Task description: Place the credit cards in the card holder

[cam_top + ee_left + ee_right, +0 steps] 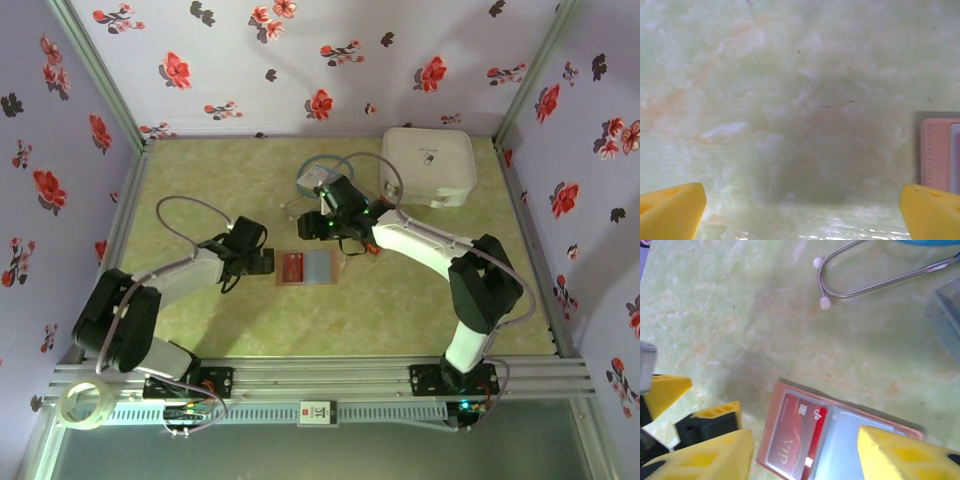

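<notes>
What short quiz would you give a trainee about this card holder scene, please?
1. True or false: the card holder lies open on the table.
2. What colour is the card tucked into its sleeve? A blue, B red, C green.
3. Fill in: the left hand, beside the holder, has its jaws ___ and holds nothing.
Key: 1 true; 2 B; 3 open.

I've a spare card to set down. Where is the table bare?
Bare: the table's far-left corner, beyond the left gripper; and the near-right stretch between the card holder and the right arm's base. Crowded: the far middle, with stethoscope, clear box, white case and the right gripper.
</notes>
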Robot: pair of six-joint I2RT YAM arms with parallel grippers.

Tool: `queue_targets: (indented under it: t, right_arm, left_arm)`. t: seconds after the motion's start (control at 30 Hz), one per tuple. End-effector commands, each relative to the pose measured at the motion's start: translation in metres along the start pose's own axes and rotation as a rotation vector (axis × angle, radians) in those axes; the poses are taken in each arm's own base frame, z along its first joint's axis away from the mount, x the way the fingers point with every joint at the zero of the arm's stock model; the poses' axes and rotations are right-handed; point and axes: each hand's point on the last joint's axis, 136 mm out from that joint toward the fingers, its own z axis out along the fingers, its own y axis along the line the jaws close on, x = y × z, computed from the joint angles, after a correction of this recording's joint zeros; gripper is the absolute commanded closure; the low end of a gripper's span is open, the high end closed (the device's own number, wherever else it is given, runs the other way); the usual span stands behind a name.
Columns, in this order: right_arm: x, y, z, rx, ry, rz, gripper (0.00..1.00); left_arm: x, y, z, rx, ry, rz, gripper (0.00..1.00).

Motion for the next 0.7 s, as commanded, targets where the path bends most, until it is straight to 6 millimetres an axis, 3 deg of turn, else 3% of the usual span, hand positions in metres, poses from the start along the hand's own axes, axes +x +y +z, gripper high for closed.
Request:
queue_targets:
  t: [0.0,0.13,0.27,0.53,0.67]
  right_arm:
    - [0.009,-0.019,-0.006,0.094,0.011,-0.054,0.39]
    - [0.0,-0.037,-0.009,0.184,-0.05,-0.021,0.39]
    - [0.008,-0.053,-0.001,0.207,0.022,-0.028,0.45]
    - [0.028,-0.047,0.024,0.007,0.083,0.071,0.8]
    - [0.038,-0.046,0.038,-0.03,0.116,0.099,0.91]
  left_arm:
    - [-0.003,0.002,-0.015,0.023,-0.009,-0.009,0.0]
    - [-0.014,-0.008,-0.028,0.076,-0.051,-0.057,0.0]
    - [-0.018,-0.024,-0.034,0.109,-0.05,-0.073,0.0]
    - [-0.009,-0.067,-0.031,0.236,-0.049,-0.067,0.0]
    - [-0.001,-0.081,-0.024,0.258,-0.037,-0.053,0.0]
